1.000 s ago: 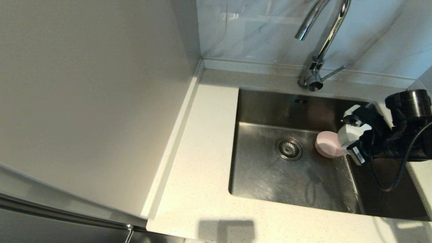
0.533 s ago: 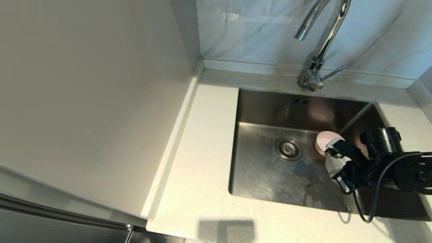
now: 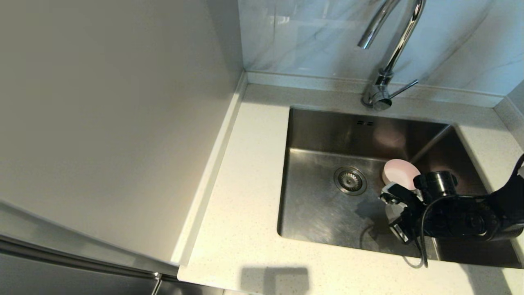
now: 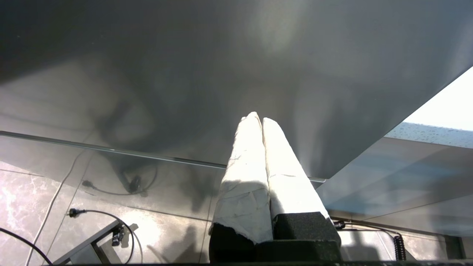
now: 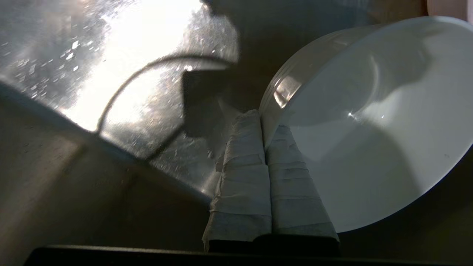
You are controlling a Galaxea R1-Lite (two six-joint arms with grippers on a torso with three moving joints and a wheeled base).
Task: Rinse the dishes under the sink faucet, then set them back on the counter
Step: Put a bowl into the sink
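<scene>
A tall pale cabinet panel [image 3: 114,123] fills the left of the head view, ending where the counter [image 3: 245,196] begins. The counter is off-white and speckled, with a low raised edge along the marble-look wall tiles [image 3: 311,37] at the back.

The left gripper [image 4: 258,122] appears only in its own wrist view. It hangs off to the side of the work, above a tiled floor [image 4: 33,195] with loose cables, facing a grey panel. Its two white-wrapped fingers [image 4: 247,159] are pressed together and hold nothing.

Further right, the sink [image 3: 323,213] is set into the counter. Its round drain strainer [image 3: 350,180] sits on the basin floor, and two small overflow slots show on the back wall. The faucet [image 3: 389,53] rises behind the sink, its spout curving forward over the basin and its thin lever pointing to the right at the base. No water is seen running from it.

Right of the strainer, a pink bowl [image 3: 400,173] rests on the basin floor near the right wall of the sink. Just in front of it, the right gripper [image 3: 394,209] reaches down into the basin from the right edge of the view, with a cable looping below the arm. It carries a white bowl [image 5: 369,122], which shows clearly in the right wrist view: the taped fingers [image 5: 244,166] are clamped on the bowl's rim, one outside the wall and one inside. The bowl is tilted on its side, its hollow facing the camera, close above the wet, droplet-covered steel of the basin. In the head view this bowl is mostly hidden behind the gripper. Whether it touches the basin floor cannot be told.
</scene>
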